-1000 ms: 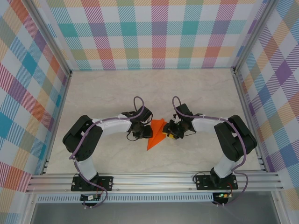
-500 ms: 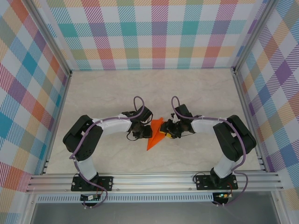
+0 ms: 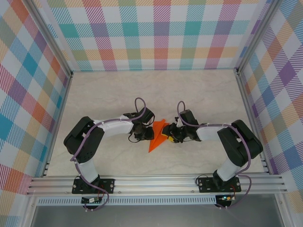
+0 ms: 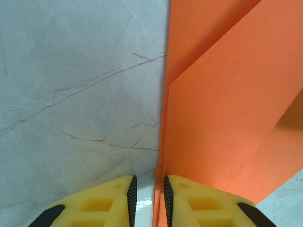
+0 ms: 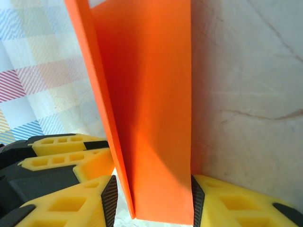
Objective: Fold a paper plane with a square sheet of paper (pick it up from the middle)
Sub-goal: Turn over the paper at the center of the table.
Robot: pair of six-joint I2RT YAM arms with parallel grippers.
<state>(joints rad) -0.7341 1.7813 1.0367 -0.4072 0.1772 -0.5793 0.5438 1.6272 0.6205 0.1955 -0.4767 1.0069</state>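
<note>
Two grippers meeting at mid-table over the paper, folded to a pointed orange shape. Left gripper straddling one paper edge, yellow fingers nearly closed, thin sheet running up and away just right of the gap. Right gripper part open, a folded flap standing upright between its fingers, left gripper's yellow fingers lying just beyond at the left. Showing no legible writing anywhere.

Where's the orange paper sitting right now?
In the top view the orange paper lies mid-table, directly between the left gripper and right gripper, both at its edges.
</note>
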